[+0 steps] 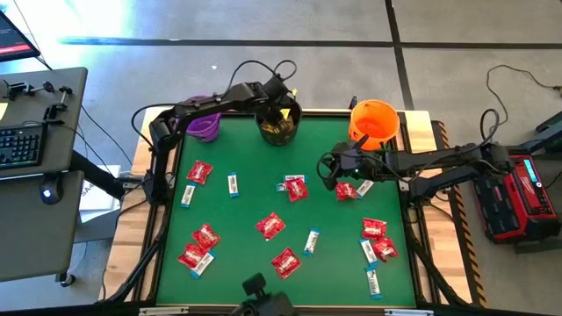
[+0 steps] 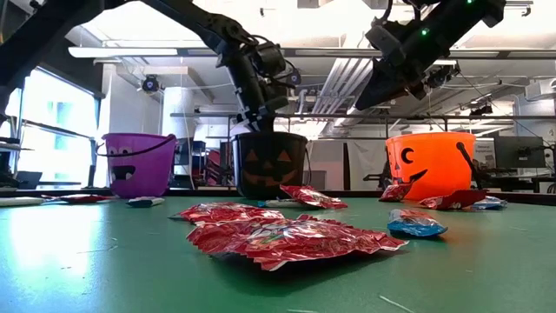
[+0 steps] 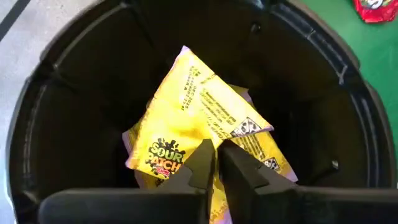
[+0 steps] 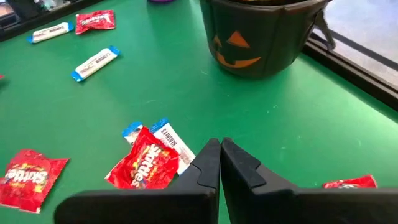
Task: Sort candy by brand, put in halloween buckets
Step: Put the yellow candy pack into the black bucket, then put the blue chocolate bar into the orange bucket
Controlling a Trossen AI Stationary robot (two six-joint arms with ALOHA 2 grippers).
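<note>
Black bucket [image 1: 279,125] taken as landmark, standing at the far edge of the green mat [image 1: 255,202]; dark round pail with an orange jack-o'-lantern face, yellow packets [image 3: 199,121] piled inside, glossy, crumpled, printed in black; top packet is held tilted, one corner up, long axis running diagonally across the pail.

Left gripper [image 3: 216,163] hangs directly over the black bucket's mouth, fingers a narrow slit apart, pinching a yellow packet; right gripper [image 4: 219,163] held above the mat to the right of the black bucket, jaws pressed together, empty.

Purple bucket [image 1: 205,125] just left of the black bucket; orange bucket [image 1: 374,123] to its right, dark face pattern showing in the low view.

Red packets [image 1: 270,226] and white-and-blue bars [image 1: 233,183] scattered flat on the mat in front of the black bucket, bars pointing various ways, most roughly away from the buckets' row.

Mat edged by a pale wooden frame [image 1: 140,211]; grey floor beyond; desk with keyboard [image 1: 19,145] far left of the black bucket; red box [image 1: 518,197] far right.
</note>
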